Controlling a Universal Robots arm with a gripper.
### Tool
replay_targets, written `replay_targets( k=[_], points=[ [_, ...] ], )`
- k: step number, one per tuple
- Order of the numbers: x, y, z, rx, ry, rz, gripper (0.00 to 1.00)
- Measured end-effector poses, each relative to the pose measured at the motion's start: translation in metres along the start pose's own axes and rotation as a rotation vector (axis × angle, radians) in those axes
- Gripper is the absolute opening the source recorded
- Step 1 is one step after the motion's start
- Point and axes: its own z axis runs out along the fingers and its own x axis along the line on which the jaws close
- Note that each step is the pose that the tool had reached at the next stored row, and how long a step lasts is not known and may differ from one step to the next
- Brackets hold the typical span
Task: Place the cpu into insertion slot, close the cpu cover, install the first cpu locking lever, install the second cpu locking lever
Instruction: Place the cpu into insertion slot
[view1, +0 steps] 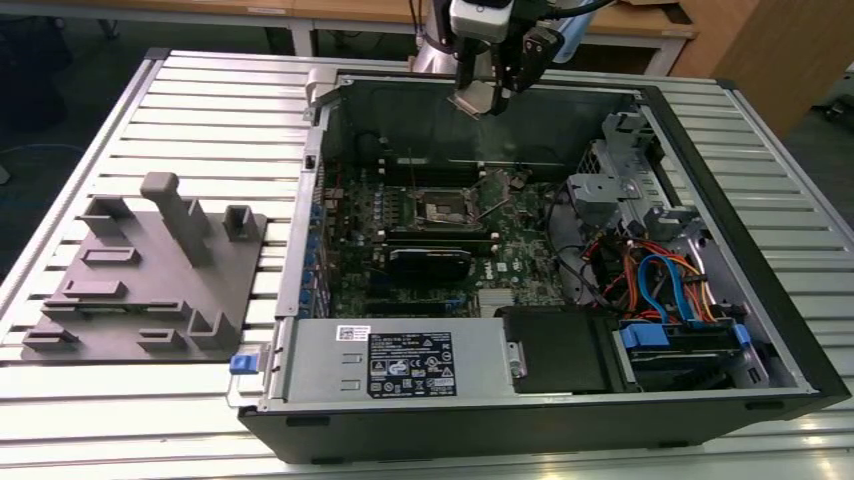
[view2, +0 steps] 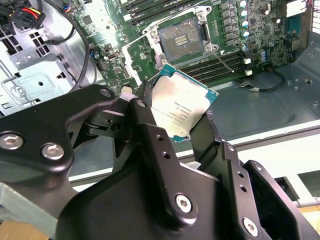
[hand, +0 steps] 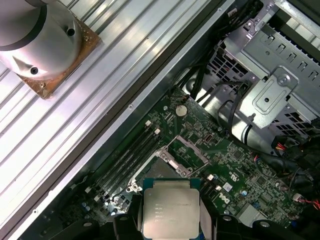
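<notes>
Pincer (view2: 177, 119) is pinching the cpu (view2: 187, 97) by two opposite edges. The silver lid faces the second wrist camera and the chip is tilted. It hangs in the air, clear of the board.

Just beyond it is the insertion slot (view2: 181, 42), open with its dark contact field exposed. A thin locking lever (view2: 226, 61) is unlatched and angles out beside the slot. In the first wrist view the cpu cover (hand: 189, 146) looks swung up off the slot, on the side away from the chip. The angle is poor, so I'm not certain.

Memory slots (hand: 127, 155) run along one side of the slot on the green motherboard (view2: 240, 30).

In the exterior view the pincer sits over the far wall of the open PC case (view1: 534, 430). The slot is lower down, mid-board, well apart from the chip. The power supply (view1: 387, 365) is at the case's near end. The drive cage (view1: 627, 190) and blue cables (view1: 661, 285) are on the exterior view's right.

The case lies on the slatted metal counter (view1: 200, 110). A grey fixture plate (view1: 147, 290) sits beside it on the exterior view's left.
</notes>
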Motion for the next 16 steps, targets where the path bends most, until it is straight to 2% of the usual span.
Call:
replay_targets(
  k=[6,16],
  points=[
    [0.0,0.0,0.0,-0.0003,-0.0011,0.012,0.54],
    [0.0,-0.0001,0.0006,-0.003,-0.0152,0.175,0.54]
  ],
)
